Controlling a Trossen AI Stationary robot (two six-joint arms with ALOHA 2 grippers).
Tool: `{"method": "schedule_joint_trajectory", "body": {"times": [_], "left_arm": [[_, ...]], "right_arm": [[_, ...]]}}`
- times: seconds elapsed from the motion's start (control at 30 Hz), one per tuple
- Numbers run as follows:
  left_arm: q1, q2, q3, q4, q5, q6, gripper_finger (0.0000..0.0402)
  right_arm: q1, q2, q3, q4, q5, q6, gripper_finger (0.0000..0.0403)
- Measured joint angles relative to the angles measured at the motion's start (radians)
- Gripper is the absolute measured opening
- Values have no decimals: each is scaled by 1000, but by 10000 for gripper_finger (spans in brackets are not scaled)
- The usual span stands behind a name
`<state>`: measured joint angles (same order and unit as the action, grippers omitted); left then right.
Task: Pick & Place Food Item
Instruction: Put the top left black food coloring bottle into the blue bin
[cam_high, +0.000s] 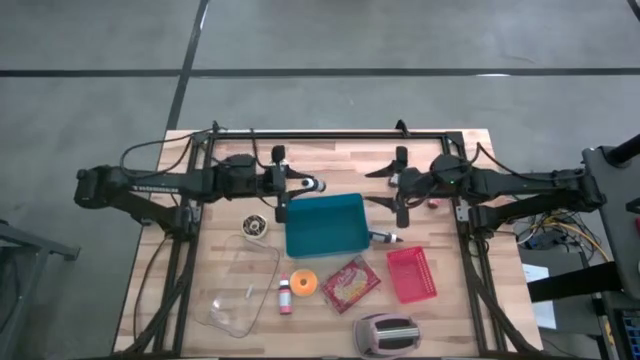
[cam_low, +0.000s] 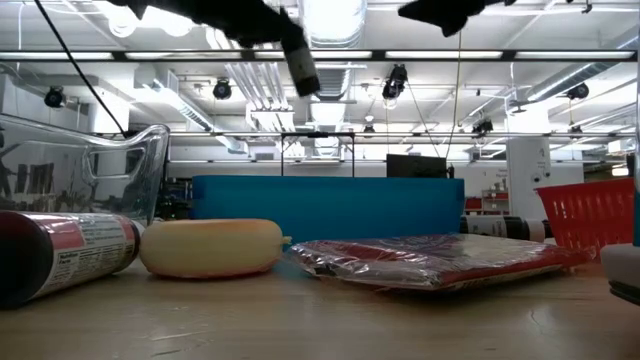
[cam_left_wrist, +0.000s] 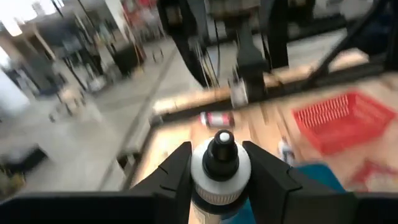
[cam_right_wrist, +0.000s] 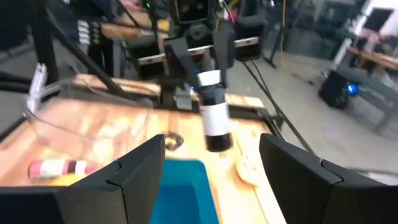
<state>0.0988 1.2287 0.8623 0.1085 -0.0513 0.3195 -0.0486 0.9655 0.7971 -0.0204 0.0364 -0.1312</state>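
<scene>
High view: the left claw (cam_high: 300, 186) is gripping a small bottle (cam_high: 312, 185) with a white neck, hanging just over the back left corner of the teal bin (cam_high: 325, 225). The right claw (cam_high: 392, 186) is hovering near the bin's back right corner, fingers spread wide and holding nothing. On the wooden counter (cam_high: 230, 155), a tape roll (cam_high: 254, 228) and a clear glass dish (cam_high: 243, 285) are lying left of the bin. In front of it are sitting a pink-capped tube (cam_high: 285, 296), a yellow round (cam_high: 304, 283), a red foil packet (cam_high: 350, 283), a red basket (cam_high: 411, 274) and a toaster (cam_high: 387, 334). Nothing is showing inside the bin or basket.

Low view: the yellow round (cam_low: 211, 248) and foil packet (cam_low: 430, 258) are lying before the teal bin (cam_low: 328, 208); the bottle (cam_low: 301, 62) is hanging high above.

Left wrist view: two dark fingers (cam_left_wrist: 173, 171) are clamping the bottle (cam_left_wrist: 221, 165), with its black cap and white collar.

Right wrist view: the bottle (cam_right_wrist: 214, 118), white-labelled with a dark base, is hanging tilted over the bin (cam_right_wrist: 180, 190), pinched by the far claw (cam_right_wrist: 202, 59).
</scene>
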Motion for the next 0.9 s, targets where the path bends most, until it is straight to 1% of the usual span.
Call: {"method": "schedule_joint_trajectory", "body": {"times": [0.17, 0.3, 0.4, 0.53, 0.7, 0.9], "left_arm": [[5, 37, 0, -55, 4, -54, 113], [5, 72, 0, -130, 15, -85, 113], [5, 98, 0, -149, 26, -110, 113], [5, 145, 0, -180, 33, -123, 113], [5, 203, 0, -191, 77, -149, 113], [5, 263, 0, -170, 85, -160, 113]], "right_arm": [[0, -9, -1, -121, 50, 38, 256], [0, -6, -2, -189, 103, 59, 255], [0, -3, -3, -210, 126, 67, 253], [0, -3, -4, -212, 127, 68, 254], [0, -3, -4, -223, 129, 76, 251], [0, -2, -7, -269, 153, 88, 251]]}}
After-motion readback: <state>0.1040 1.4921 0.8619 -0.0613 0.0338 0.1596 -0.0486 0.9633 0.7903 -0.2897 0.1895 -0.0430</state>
